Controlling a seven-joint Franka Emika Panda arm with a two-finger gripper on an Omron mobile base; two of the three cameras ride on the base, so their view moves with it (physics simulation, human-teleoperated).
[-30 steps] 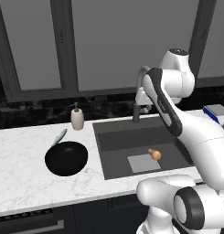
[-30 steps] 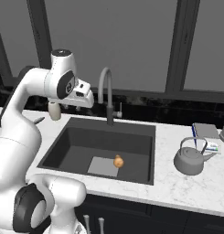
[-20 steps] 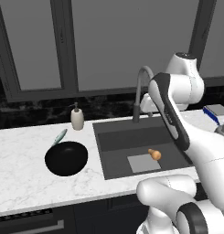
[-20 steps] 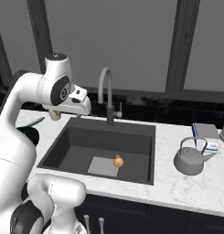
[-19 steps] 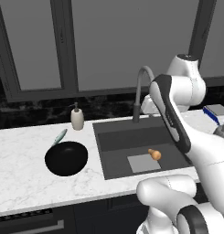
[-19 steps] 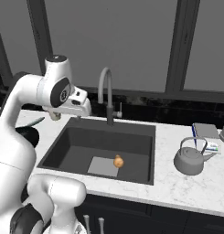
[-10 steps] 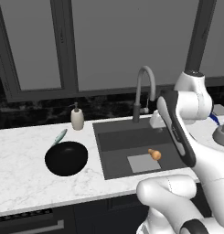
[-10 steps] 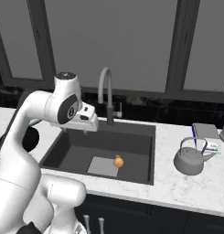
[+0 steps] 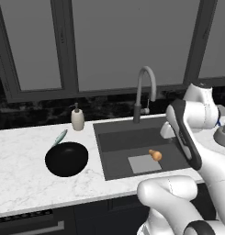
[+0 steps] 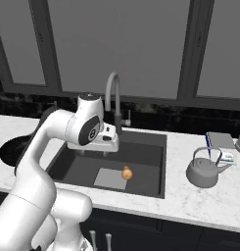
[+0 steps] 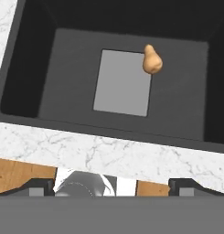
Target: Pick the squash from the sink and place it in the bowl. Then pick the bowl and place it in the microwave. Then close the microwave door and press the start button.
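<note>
White marble counter surrounds the sink (image 9: 115, 131), where the squash (image 11: 152, 60) lies untouched at the grey square's edge, the gripper (image 10: 106, 153) hovers with jaws wide and empty, and the bowl (image 9: 66, 159) waits, so everything remains.

place: kitchen | cues: sink (image 9: 115, 137), faucet (image 9: 143, 90), marble counter (image 9: 22, 172), kettle (image 10: 202, 171)

arm bent low, hand (image 10: 106, 153) pointing down, fingers spread wide.
</note>
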